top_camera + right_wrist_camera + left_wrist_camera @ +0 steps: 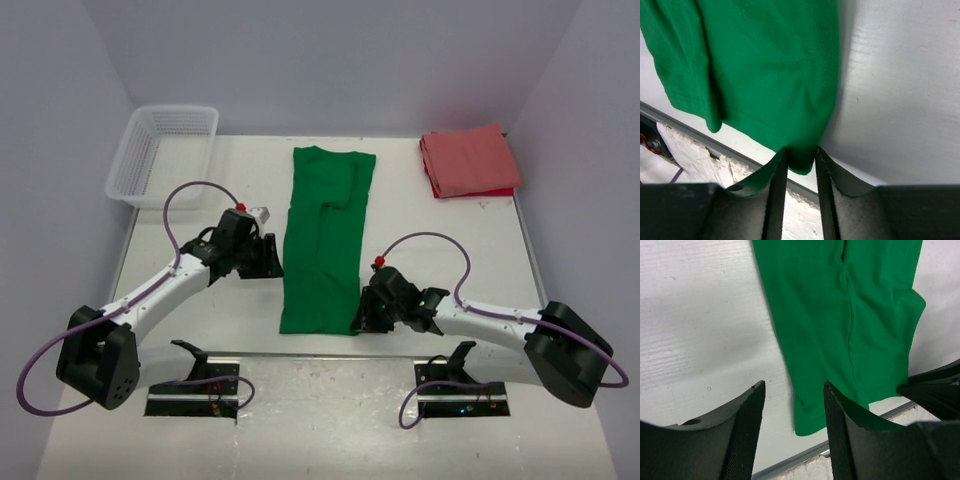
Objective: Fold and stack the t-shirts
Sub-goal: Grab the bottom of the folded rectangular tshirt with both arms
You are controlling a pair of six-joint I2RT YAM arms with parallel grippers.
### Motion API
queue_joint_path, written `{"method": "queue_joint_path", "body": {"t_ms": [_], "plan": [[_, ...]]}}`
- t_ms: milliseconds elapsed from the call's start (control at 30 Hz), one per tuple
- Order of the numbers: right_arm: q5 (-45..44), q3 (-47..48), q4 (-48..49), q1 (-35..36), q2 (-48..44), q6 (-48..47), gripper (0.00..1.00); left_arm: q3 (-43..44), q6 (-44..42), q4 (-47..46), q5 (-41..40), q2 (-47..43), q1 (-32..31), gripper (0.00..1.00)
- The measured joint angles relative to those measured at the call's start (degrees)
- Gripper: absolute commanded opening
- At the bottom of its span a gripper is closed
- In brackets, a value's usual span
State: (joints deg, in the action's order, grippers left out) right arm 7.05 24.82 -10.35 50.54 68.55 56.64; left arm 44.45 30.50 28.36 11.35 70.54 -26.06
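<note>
— How does the white-and-black left arm lie?

— Low over the table, stretched from its base toward two o'clock in the top view. Its black two-finger left gripper points on toward three o'clock, jaws half open.

— And the other one?

— The white-and-black right arm runs low from its base toward nine o'clock. Its black two-finger right gripper has the fingers drawn close together, closing on a corner of the bright green cloth t-shirt.

Far left the basket, middle the spread shirt, far right the folded shirt
</note>
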Motion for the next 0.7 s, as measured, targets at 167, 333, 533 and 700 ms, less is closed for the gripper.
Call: {"method": "queue_joint_path", "body": {"t_ms": [167, 333, 533, 700], "plan": [[-0.5, 0.0, -0.6, 0.5, -0.5, 1.2, 0.12, -1.5, 0.6, 0.1, -0.1, 0.0, -2.3, 0.52], [-1.6, 0.0, -1.6, 0.6, -0.2, 2.0, 0.00, -2.8, 2.0, 0.4, -0.2, 0.1, -6.0, 0.53], [-2.1, 0.2, -2.1, 0.6, 1.1, 2.3, 0.00, -3.0, 4.5, 3.9, -1.6, 0.1, -10.2, 0.53], [-2.0, 0.7, -2.1, 0.6, 1.9, 2.3, 0.00, -3.7, 6.5, 7.1, -3.0, -0.5, -11.2, 0.53]]}}
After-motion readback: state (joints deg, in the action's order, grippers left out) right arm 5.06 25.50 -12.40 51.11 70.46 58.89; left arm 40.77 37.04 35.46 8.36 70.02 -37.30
